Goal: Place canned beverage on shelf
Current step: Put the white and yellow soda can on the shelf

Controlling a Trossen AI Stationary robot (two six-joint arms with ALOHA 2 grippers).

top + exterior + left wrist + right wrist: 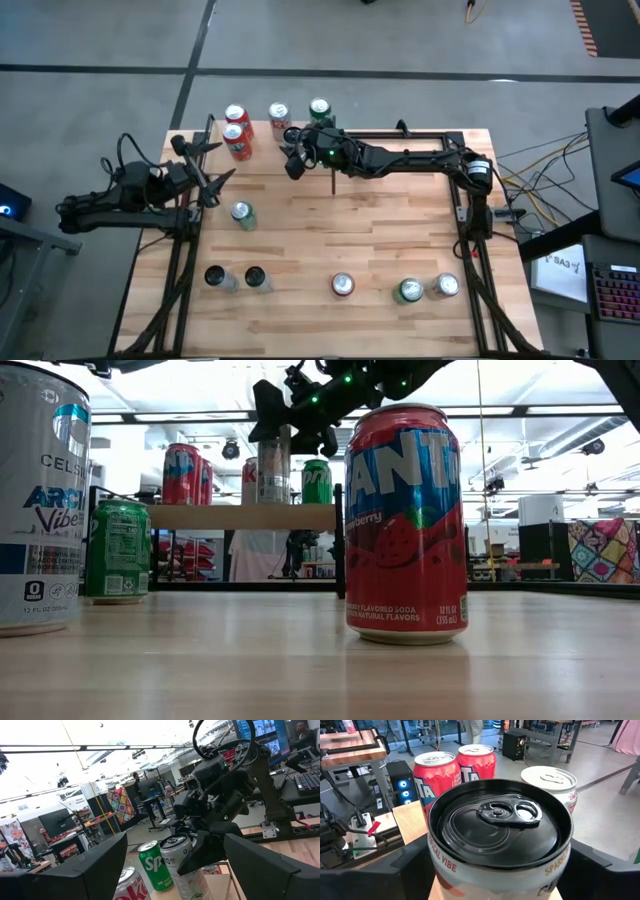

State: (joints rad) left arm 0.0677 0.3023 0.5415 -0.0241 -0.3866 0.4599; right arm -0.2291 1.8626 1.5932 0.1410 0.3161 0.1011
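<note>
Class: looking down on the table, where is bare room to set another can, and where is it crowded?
Free: the tabletop centre, between the green-topped can and the front row of cans. Crowded: the shelf, with the right pincer there.

the high view looks straight down on the whole table (330, 250) from well above. the low view sits at tabletop height, very near a red can (405, 525), facing level toward the shelf (245, 516). the left wrist view looks across from the side at the shelf's cans. the right wrist view looks down, very close, on a black-topped can (500, 827); all four share that shelf.
</note>
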